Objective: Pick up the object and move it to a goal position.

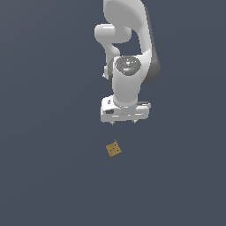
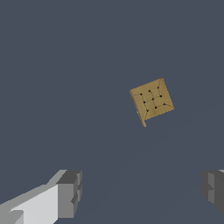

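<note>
The end effector (image 1: pixel 124 122) points downward under the white arm (image 1: pixel 128 53); its 2 fingers are spread wide apart and nothing is between them, so it holds nothing. In the wrist view the 2 grey fingertips (image 2: pixel 70 192) stand at opposite sides of the picture, with only bare dark surface in the gap; in the exterior view only 2 small tips show under the white hand body.

The cube (image 1: pixel 114 149) lies on the dark blue-grey worktop (image 1: pixel 44 176), below the end effector in the exterior view and a little toward the exterior view's left; it is near the end effector but clearly apart from it, not touching any finger. The cube (image 2: pixel 152 100) is tan-brown, with a faint grid of dark lines and dots on its upper face; it is turned at an angle, so its edges are not parallel with the line between the 2 fingers; it is much smaller than the white hand.
</note>
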`<state>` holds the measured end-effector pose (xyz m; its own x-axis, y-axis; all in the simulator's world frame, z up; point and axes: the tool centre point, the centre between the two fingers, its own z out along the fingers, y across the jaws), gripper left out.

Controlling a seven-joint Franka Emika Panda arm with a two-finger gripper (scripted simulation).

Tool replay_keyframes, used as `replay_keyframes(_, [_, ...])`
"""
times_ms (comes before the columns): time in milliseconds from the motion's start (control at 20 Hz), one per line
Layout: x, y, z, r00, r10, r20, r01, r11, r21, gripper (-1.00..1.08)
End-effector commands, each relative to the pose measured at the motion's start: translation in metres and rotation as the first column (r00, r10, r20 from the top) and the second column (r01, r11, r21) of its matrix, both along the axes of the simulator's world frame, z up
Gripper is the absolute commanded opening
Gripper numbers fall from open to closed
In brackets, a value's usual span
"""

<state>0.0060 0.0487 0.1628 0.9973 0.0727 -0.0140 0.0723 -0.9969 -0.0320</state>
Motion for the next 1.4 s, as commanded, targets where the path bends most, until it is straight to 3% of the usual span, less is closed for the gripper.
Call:
replay_keyframes(0, [0.005,-0.003,-0.006,1.000,0.024,0.001,-0.024,1.000,-0.002,1.00])
replay_keyframes(350, [0.028,-0.016,-0.035,0.991,0.136,0.008,-0.136,0.991,-0.012,1.00])
replay_keyframes(750, [0.054,-0.036,-0.078,0.958,0.285,0.014,-0.285,0.958,-0.025,1.00])
replay_keyframes(1350, [0.064,-0.047,-0.101,0.935,0.355,0.015,-0.354,0.935,-0.030,1.00])
